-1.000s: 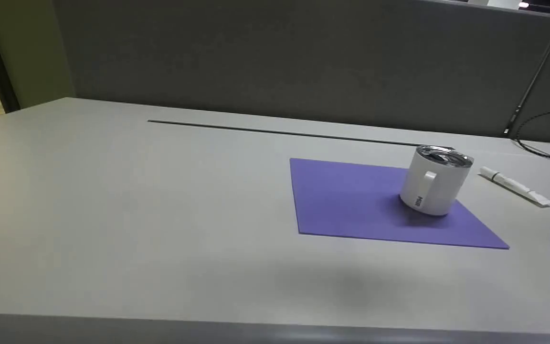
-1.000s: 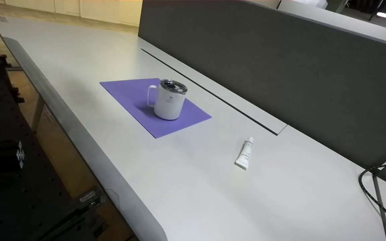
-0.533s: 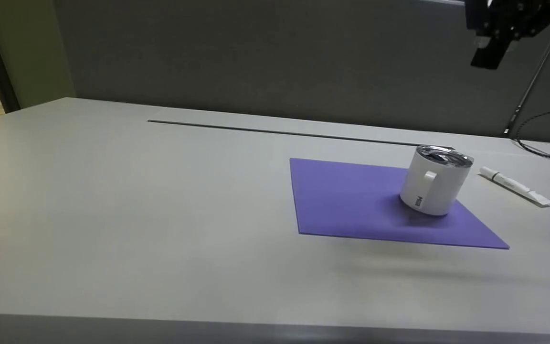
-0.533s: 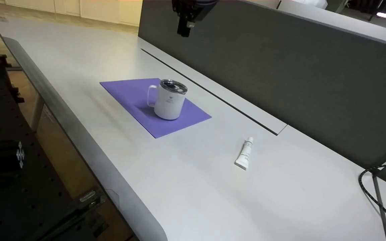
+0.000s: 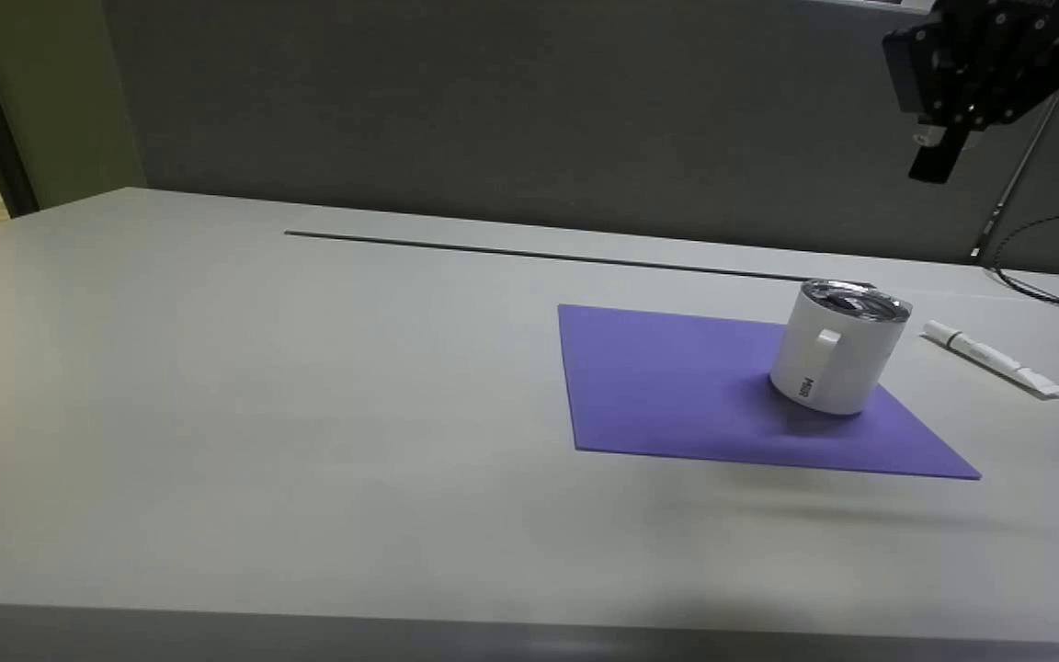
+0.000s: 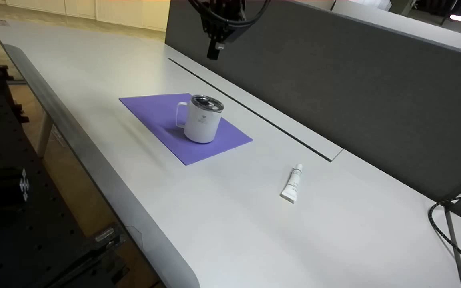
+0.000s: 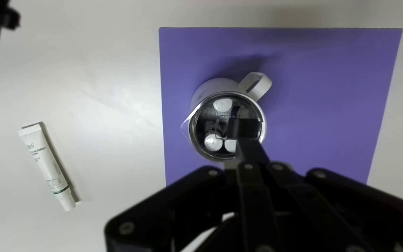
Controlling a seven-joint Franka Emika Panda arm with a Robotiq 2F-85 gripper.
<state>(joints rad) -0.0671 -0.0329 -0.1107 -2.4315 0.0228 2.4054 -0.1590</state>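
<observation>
On a purple sheet (image 7: 327, 105), near one edge, a lidded white mug (image 5: 859, 363) stands upright; pressed together, the jaws hang above it. The sheet spreads wider past the mug's handle (image 7: 262, 85). Beyond the nearer edge, across a stretch of worktop (image 7: 117, 105), lies a white tube (image 6: 292, 185); a grey partition (image 6: 334, 88) rises behind.

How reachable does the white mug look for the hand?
Likely yes: the hand hangs higher than the white mug, apart from it, with nothing visible between them. It is shut, though, so it would probably need to open first.
</observation>
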